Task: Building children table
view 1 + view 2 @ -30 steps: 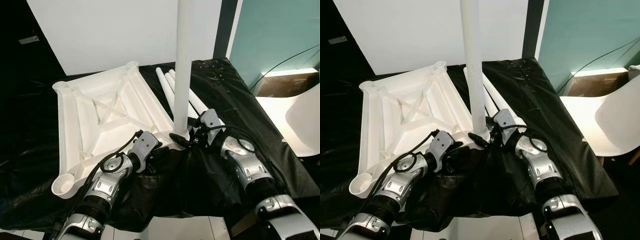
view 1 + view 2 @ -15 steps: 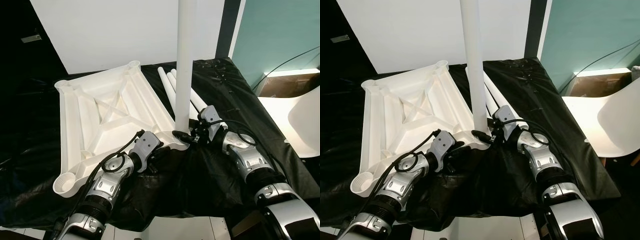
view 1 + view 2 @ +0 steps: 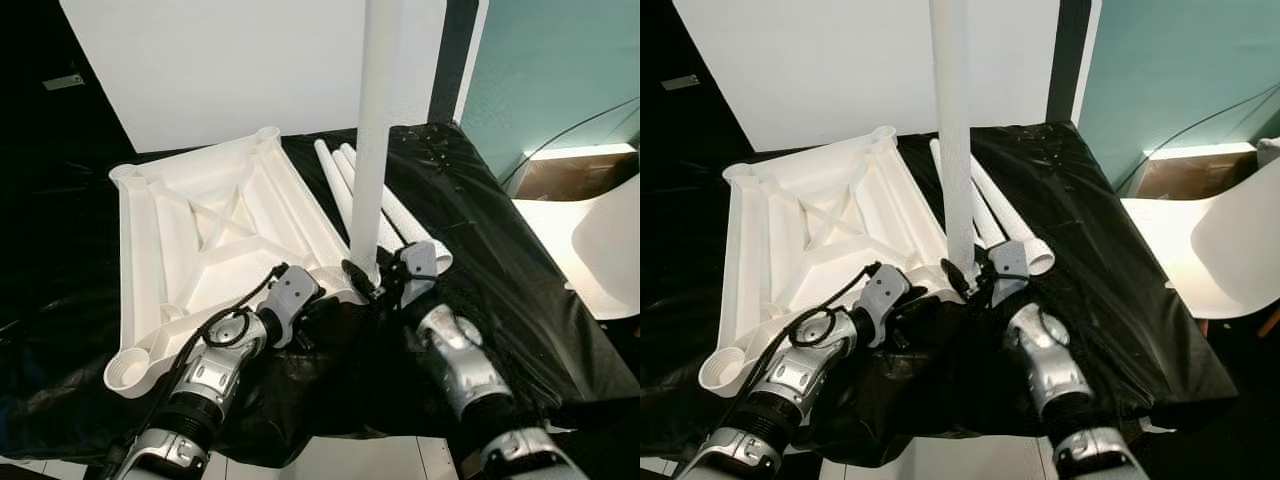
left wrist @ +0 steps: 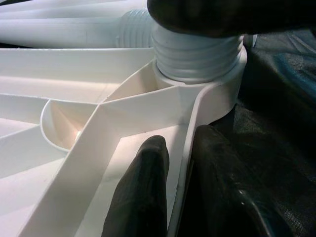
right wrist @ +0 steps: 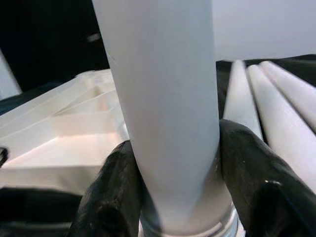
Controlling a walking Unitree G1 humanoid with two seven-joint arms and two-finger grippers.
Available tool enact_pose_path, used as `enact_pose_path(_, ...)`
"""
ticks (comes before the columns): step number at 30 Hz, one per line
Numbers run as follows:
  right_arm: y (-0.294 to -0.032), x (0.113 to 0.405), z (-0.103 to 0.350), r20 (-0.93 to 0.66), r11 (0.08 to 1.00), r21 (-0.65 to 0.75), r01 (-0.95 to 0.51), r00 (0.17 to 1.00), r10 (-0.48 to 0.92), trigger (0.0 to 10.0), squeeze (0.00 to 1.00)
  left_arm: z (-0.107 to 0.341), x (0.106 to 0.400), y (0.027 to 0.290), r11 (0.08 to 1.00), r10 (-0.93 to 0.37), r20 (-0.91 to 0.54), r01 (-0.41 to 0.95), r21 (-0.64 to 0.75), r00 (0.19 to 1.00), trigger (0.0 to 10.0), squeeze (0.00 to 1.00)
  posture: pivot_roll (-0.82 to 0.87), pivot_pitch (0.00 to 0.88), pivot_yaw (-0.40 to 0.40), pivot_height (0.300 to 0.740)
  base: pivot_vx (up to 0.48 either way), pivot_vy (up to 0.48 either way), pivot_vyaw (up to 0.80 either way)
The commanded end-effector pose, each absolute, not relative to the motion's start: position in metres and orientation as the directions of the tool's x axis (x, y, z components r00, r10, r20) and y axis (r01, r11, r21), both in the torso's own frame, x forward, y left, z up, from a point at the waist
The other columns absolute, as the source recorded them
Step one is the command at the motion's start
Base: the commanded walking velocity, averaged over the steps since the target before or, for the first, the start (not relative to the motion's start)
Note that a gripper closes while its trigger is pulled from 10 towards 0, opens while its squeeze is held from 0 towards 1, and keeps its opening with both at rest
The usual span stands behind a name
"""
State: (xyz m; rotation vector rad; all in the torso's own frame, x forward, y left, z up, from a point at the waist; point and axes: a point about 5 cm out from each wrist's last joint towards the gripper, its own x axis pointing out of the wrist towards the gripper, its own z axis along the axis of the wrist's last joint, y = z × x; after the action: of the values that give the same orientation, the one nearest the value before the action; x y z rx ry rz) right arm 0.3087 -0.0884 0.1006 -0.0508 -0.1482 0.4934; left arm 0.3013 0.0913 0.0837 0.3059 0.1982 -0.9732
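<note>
one white table leg (image 3: pixel 378 130) stands upright in the near corner socket of the upturned white table frame (image 3: pixel 190 240). the right pincer (image 5: pixel 173 197) clasps the leg's base; the left pincer (image 4: pixel 170 192) pinches the frame's rim just beside it. spare legs (image 3: pixel 400 215) lie behind, on black sheeting (image 3: pixel 500 250).

A black plastic sheet (image 3: pixel 520 250) covers the worktop; behind stand a white board (image 3: pixel 240 60) and teal wall (image 3: pixel 560 70) (white chair (image 3: pixel 1235 245) at right).

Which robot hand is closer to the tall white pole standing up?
Right. The right gripper is clamped around the upright leg near its base; the left gripper pinches the tabletop rim beside that corner socket.
</note>
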Motion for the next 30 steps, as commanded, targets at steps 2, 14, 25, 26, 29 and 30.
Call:
enact_pose_path(2,-0.09,0.309,0.087,0.058,0.921,-0.086,-0.38,0.921,0.385,0.0,0.0,0.061,0.288,0.088,0.469,-0.785,-0.406,0.877,0.104,0.468,10.0,0.0,-0.04,0.0,0.048,0.74,0.0,0.0,0.0)
enact_pose_path(14,-0.078,0.305,0.098,0.07,0.861,-0.104,-0.498,0.86,0.505,10.0,1.0,0.056,0.283,0.095,0.49,-0.771,-0.416,0.866,0.094,0.482,10.0,0.0,-0.02,0.0,0.026,0.74,0.0,0.0,0.0)
enact_pose_path(25,-0.092,0.313,0.121,0.072,0.744,-0.177,-0.644,0.745,0.663,10.0,0.0,0.049,0.273,0.085,0.497,-0.778,-0.407,0.865,0.068,0.479,10.0,0.0,-0.05,0.0,-0.019,0.74,0.0,0.0,0.0)
enact_pose_path(26,-0.095,0.314,0.125,0.068,0.723,-0.187,-0.665,0.725,0.685,10.0,0.0,0.048,0.272,0.083,0.495,-0.778,-0.41,0.866,0.068,0.476,10.0,0.0,-0.05,0.0,-0.018,0.74,0.0,0.0,0.0)
enact_pose_path(29,-0.102,0.315,0.126,0.017,0.657,-0.215,-0.722,0.67,0.742,10.0,0.0,0.045,0.27,0.078,0.477,-0.782,-0.422,0.876,0.069,0.459,10.0,0.0,-0.07,0.0,0.007,0.74,0.0,0.0,0.0)
enact_pose_path(30,-0.105,0.317,0.125,-0.02,0.622,-0.219,-0.751,0.641,0.767,10.0,0.0,0.047,0.27,0.078,0.455,-0.789,-0.428,0.887,0.076,0.441,10.0,0.0,-0.07,0.003,0.02,0.74,0.0,0.0,0.0)
